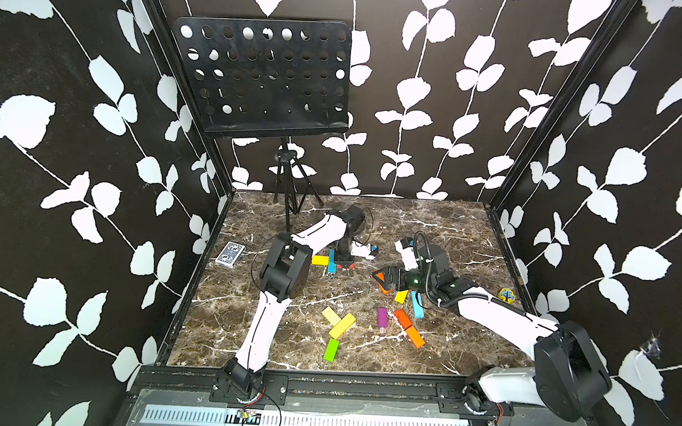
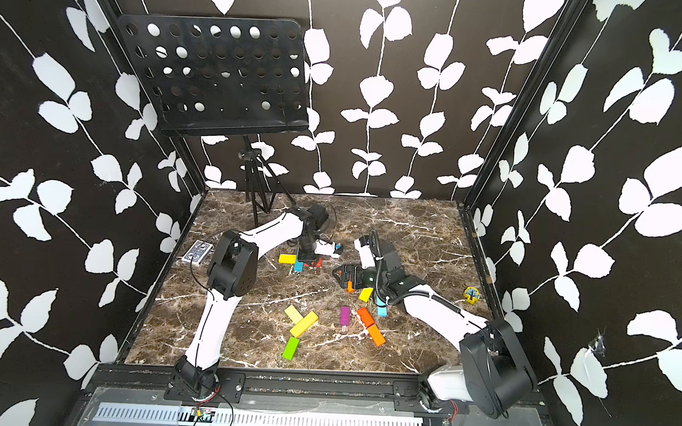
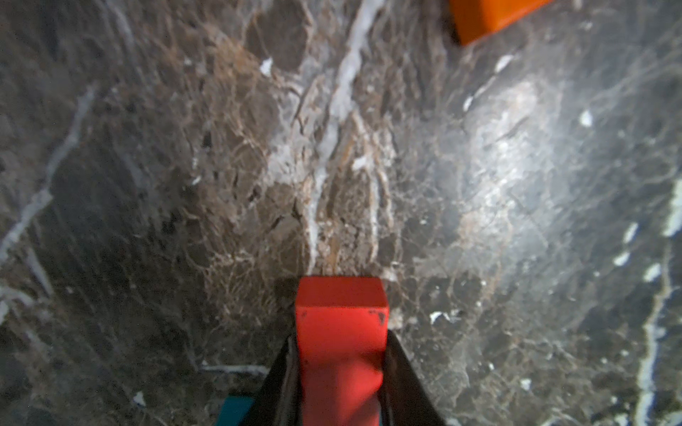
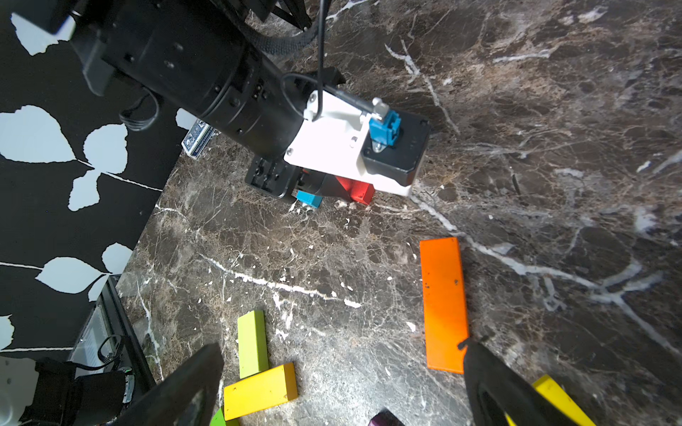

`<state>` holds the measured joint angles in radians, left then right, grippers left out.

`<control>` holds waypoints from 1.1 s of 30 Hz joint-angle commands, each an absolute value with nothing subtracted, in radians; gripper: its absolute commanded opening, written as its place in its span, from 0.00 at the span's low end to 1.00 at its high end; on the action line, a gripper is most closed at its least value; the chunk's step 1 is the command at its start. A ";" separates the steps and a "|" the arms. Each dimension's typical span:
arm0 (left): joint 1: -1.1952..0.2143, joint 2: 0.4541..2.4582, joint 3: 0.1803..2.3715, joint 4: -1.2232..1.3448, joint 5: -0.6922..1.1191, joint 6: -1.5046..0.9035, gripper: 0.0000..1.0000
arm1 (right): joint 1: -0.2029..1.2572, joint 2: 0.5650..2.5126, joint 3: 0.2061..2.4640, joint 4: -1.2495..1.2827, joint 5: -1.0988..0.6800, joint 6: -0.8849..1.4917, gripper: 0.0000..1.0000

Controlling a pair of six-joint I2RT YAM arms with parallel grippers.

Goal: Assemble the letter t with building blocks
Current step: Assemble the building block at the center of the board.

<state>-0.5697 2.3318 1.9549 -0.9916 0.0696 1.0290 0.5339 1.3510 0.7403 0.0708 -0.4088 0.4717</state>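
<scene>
The table [image 1: 429, 225] is brown marble with white veins; the walls [image 1: 58, 130] are black with pale leaves. In a top view, at lower centre, are the lime green block [image 1: 331, 349], the yellow block [image 1: 342, 325] and the purple block [image 1: 382, 318]. Another is the red block [image 3: 341, 321]. The card box [image 1: 230, 254] is blue-patterned.

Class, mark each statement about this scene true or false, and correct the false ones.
1. The left tool grips a red block. True.
2. The right tool is shut on the orange block. False: the right tool is open; the orange block lies flat on the table.
3. The purple block lies on the green block. False: they lie apart.
4. A card box lies on the table. True.
</scene>
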 commanded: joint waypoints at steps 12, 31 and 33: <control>-0.557 2.332 1.940 -0.985 0.063 1.022 0.34 | 0.526 1.335 0.727 0.104 -0.419 0.476 0.99; -0.557 2.314 1.940 -0.995 0.091 1.019 0.44 | 0.525 1.326 0.724 0.098 -0.423 0.472 0.99; -0.556 2.307 1.940 -0.996 0.099 1.021 0.48 | 0.526 1.322 0.720 0.098 -0.422 0.472 0.99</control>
<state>-0.5621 2.3318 1.9537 -0.9741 0.0704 1.0210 0.5327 1.3487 0.7372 0.0708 -0.4088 0.4713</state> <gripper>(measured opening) 0.470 0.993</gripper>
